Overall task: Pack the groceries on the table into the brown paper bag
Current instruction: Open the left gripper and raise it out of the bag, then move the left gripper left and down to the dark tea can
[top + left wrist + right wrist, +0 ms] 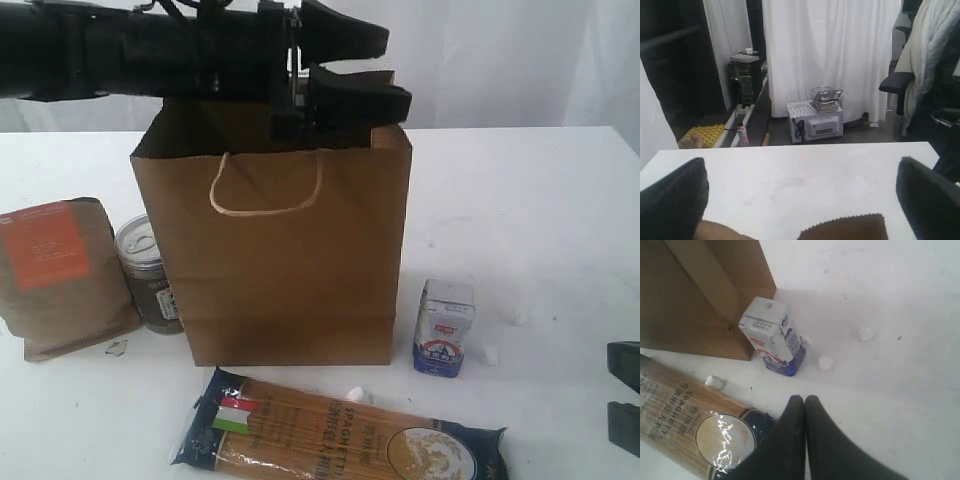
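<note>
Kraft bag [290, 280] upright, spaghetti packet [330, 432] flat, lengthwise across its front; left gripper [350, 68] wide, right gripper [805, 410] closed, both empty.

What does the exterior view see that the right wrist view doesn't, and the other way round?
Only the exterior view: the pouch, the can and the open left gripper above the bag. Only the right wrist view: the right gripper up close, tips pressed together. Both: the bag, the carton, the spaghetti, white crumbs and the table.
</note>
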`<state>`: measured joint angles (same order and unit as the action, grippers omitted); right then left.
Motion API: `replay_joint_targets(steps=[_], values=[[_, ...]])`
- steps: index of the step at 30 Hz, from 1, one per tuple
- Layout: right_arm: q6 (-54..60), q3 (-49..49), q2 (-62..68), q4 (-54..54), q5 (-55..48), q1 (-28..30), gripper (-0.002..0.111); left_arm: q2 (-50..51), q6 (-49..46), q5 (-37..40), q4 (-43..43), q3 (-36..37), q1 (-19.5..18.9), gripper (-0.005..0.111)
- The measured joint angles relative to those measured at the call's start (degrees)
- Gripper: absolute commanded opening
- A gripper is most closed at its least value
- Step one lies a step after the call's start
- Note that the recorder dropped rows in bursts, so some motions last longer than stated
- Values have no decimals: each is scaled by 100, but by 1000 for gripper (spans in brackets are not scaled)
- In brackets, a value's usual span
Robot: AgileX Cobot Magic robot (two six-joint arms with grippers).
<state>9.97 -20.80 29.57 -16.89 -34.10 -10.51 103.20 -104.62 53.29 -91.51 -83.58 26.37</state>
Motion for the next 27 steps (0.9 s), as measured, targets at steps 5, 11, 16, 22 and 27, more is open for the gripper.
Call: replay_joint_targets(steps=[5,11,16,22,27], values=[[0,0,0,-12,0,0,0,-444,-41,-28,0,-23,-394,105],[0,0,0,-33,0,0,0,-1104,139,-17,0,-23,-1169,105],[0,0,0,-34,0,0,0,-1680,872,54,273,-23,-1850,105],[0,0,0,-34,0,0,0,-2256,1699,26,1528,-23,-2339,105],[0,0,0,-34,0,0,0,-2644,2563,-178,2312,-23,-2379,103]])
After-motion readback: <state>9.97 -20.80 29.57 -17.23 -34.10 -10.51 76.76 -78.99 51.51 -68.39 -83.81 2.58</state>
